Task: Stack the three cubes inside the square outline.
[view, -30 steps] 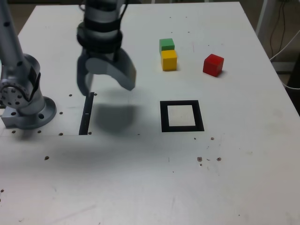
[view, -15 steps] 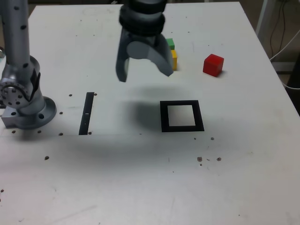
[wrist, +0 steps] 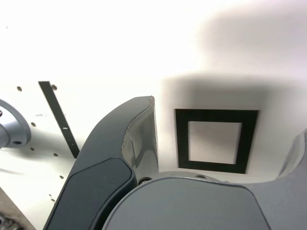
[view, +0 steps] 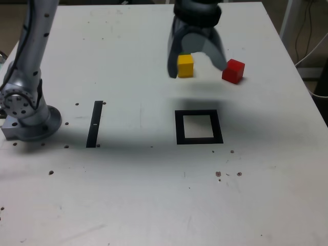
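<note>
The gripper (view: 197, 65) is seen with jaws spread wide, nothing held, high above the table. The red cube (view: 233, 70) is found at the yellow cube's three o'clock, the square outline (view: 199, 126) at six o'clock, well apart.

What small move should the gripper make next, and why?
Probably move the open gripper right, toward the red cube. Its jaws stand wide with nothing between them, and in the exterior view they hang nearer the camera than the yellow cube. The square outline holds no cube yet, and the red cube sits apart.
</note>
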Controlling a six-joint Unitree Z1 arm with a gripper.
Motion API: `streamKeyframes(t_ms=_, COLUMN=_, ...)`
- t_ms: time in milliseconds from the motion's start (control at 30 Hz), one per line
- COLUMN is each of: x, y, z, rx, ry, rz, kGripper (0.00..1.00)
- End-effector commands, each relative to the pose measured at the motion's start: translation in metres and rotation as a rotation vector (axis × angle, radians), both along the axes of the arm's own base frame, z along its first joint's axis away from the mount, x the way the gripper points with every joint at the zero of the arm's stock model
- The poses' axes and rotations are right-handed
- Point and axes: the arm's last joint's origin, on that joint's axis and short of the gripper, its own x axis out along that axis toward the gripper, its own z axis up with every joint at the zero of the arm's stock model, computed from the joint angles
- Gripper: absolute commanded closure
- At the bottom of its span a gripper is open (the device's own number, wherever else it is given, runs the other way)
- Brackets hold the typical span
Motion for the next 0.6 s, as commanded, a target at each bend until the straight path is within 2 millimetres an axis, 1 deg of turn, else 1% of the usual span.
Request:
streamKeyframes(t_ms=0, x=0.008, y=0.007, z=-0.003, rx=-0.002, ry=0.008, rz=0.002, kGripper=0.01)
streamKeyframes(t_ms=300, x=0.044, y=0.038, z=-0.009, rx=-0.011, ry=-0.001, rz=0.000, kGripper=0.01)
streamKeyframes(t_ms=567, x=0.068, y=0.059, z=-0.020, rx=-0.019, ry=-0.020, rz=-0.012, kGripper=0.01)
